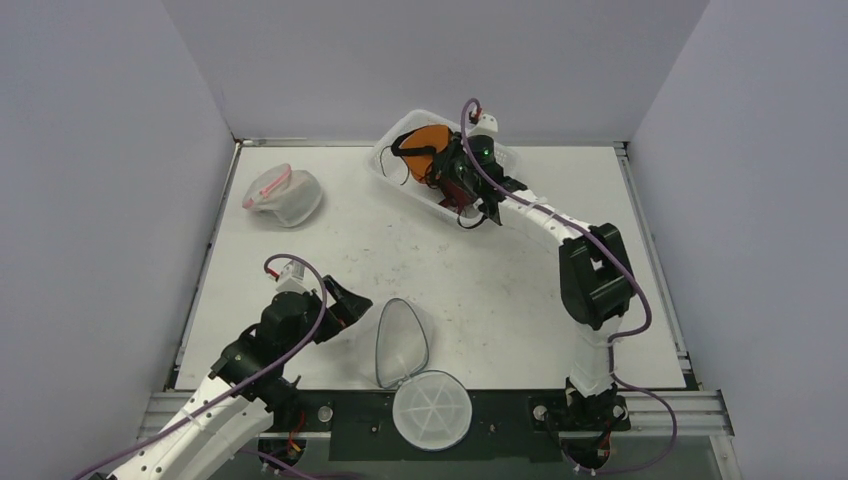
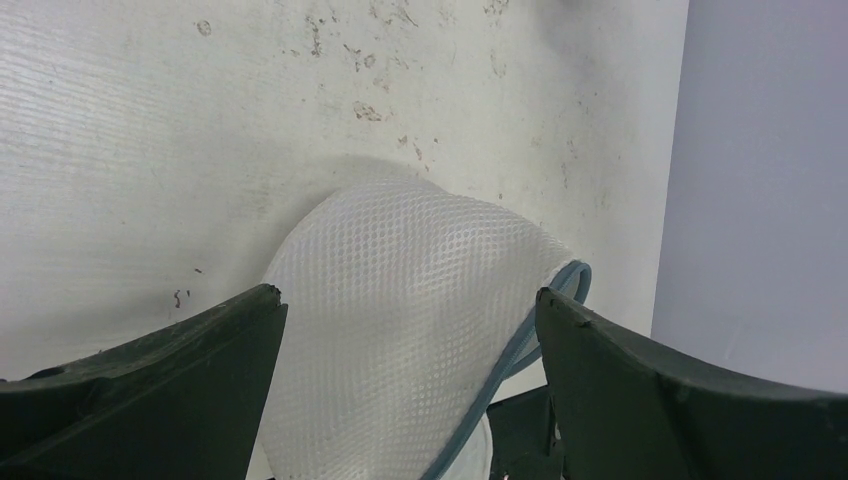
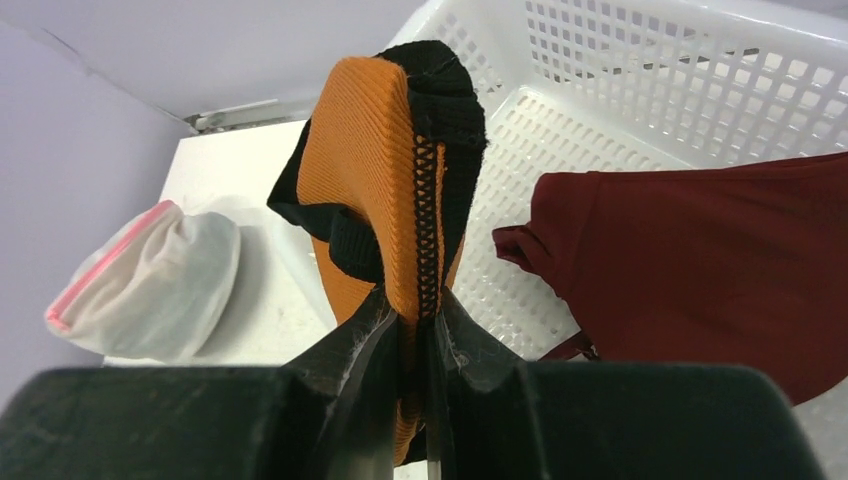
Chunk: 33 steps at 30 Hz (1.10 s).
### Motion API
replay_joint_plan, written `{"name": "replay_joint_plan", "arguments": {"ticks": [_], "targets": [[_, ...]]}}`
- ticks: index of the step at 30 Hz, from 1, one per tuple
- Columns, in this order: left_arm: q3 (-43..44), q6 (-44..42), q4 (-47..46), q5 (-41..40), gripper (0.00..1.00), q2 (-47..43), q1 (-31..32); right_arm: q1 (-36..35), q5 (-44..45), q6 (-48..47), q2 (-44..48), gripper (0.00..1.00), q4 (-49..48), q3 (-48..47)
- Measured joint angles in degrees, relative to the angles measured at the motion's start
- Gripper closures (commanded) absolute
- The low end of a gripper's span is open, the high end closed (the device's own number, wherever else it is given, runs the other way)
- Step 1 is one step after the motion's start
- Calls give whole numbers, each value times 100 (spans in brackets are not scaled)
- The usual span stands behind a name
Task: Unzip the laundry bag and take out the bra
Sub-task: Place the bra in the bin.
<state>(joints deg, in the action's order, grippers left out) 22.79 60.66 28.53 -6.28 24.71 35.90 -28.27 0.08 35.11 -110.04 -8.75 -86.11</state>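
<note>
The white mesh laundry bag (image 1: 402, 345) with a blue zip rim lies open near the front edge; its round half (image 1: 432, 410) hangs over the rail. My left gripper (image 1: 352, 305) stands open just left of it. In the left wrist view the mesh laundry bag (image 2: 410, 330) bulges between the wide-apart fingers (image 2: 180, 380), touching neither. My right gripper (image 1: 447, 160) is over the white basket (image 1: 395, 170), shut on the orange bra (image 1: 428, 138). In the right wrist view the orange, black-edged bra (image 3: 370, 170) stands pinched in the right gripper (image 3: 415, 312).
A dark red bra (image 3: 700, 260) lies in the basket (image 3: 640, 60), right of the orange one. A second mesh bag with a pink zip (image 1: 282, 194) sits at the back left, also seen as a mesh bag (image 3: 150, 280) in the right wrist view. Grey walls enclose three sides.
</note>
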Motion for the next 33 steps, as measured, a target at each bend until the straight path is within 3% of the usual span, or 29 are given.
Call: {"name": "replay_joint_plan", "arguments": {"ticks": [19, 22, 28, 33], "targets": [[-216, 17, -197, -42, 6, 356, -7, 48, -669, 223, -2122, 95, 66, -1499], [-260, 20, -225, -17, 6, 363, -9, 42, -758, 223, -2374, 88, 297, -1749], [-319, 28, -227, 24, 6, 352, -13, 15, -793, 203, -2492, 60, 590, -1843], [-348, 44, -227, 37, 6, 286, -22, -46, -782, 155, -2492, 47, 616, -1851]]}}
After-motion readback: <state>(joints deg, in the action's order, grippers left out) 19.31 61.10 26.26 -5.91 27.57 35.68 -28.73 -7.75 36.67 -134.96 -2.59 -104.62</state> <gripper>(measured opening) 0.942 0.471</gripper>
